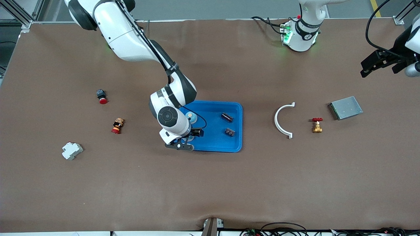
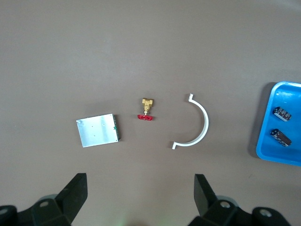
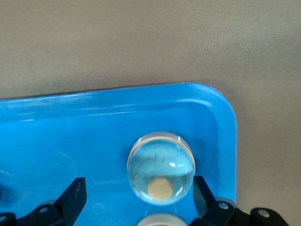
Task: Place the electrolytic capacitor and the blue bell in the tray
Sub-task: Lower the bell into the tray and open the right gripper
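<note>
You will find the right tool (image 1: 187,141) low over the blue tray (image 1: 237,131), at the tray's corner nearest the front camera on the right arm's end. Its fingers (image 3: 73,195) stand wide apart and hold nothing. Between them, in the right wrist view, the blue bell (image 3: 161,168) rests on the tray floor, close against the rim at that corner. From the front view it is mostly hidden by the tool.

Two dark electrolytic capacitors lie in the tray toward the left arm's end, apart from each other: one (image 1: 227,117) farther from the front camera, the other (image 1: 230,131) nearer to it.

The left tool (image 1: 377,64) waits raised over the left arm's end of the surface, jaws wide, nothing in them.

Note the items outside the tray. Toward the left arm's end: a white curved bracket (image 1: 283,120), a brass valve with a red handle (image 1: 317,125), and a grey metal plate (image 1: 346,107). Toward the right arm's end: a black-and-red button (image 1: 101,96), a small red-based part (image 1: 117,126), and a white block (image 1: 72,150).
</note>
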`<state>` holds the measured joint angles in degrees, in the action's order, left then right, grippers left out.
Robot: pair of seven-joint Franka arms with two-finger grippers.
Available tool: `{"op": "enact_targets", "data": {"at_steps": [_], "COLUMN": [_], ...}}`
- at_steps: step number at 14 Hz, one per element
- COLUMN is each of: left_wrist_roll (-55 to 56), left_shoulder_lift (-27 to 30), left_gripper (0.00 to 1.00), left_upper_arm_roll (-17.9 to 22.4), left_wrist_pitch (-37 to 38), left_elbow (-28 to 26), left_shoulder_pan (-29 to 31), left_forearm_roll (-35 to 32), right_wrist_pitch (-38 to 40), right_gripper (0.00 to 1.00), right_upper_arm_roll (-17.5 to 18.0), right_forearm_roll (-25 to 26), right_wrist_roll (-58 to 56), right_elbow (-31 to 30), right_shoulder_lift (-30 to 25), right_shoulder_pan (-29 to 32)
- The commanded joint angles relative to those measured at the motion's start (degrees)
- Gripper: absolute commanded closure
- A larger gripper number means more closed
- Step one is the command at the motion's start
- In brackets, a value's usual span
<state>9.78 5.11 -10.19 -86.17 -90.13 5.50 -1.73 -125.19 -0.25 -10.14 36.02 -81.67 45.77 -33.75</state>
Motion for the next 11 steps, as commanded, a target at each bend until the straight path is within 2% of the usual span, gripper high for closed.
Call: {"op": "enact_targets", "data": {"at_steps": [1,6,11], "left_wrist_roll": [-0.5,0.4,-0.1], "left_shoulder_lift": [0.1,0.0,-0.3], "left_gripper": [0.0,0.0,0.0], "left_upper_arm_roll": [0.0,0.0,-0.1], "left_wrist_pitch": [1.4,1.4,1.4], "left_elbow": [1.1,1.7,2.4], "left_shoulder_pan": [0.3,0.0,0.0], "left_forearm_roll": [2.2,3.0,2.7], "right_wrist_pitch": [5.6,17.0,27.9], "right_gripper": [0.0,0.0,0.0], "right_upper_arm_roll": [-0.5,-0.8,-1.1], "right_forearm_roll": [-1.0,-1.0,-0.7], "right_wrist_roll": [0.4,0.3,-0.5], "right_elbow": [-0.6,-0.7,-0.9], "right_shoulder_lift": [-4.7,-12.2,-20.3], "right_shoulder_pan": [-0.5,0.6,4.6]}}
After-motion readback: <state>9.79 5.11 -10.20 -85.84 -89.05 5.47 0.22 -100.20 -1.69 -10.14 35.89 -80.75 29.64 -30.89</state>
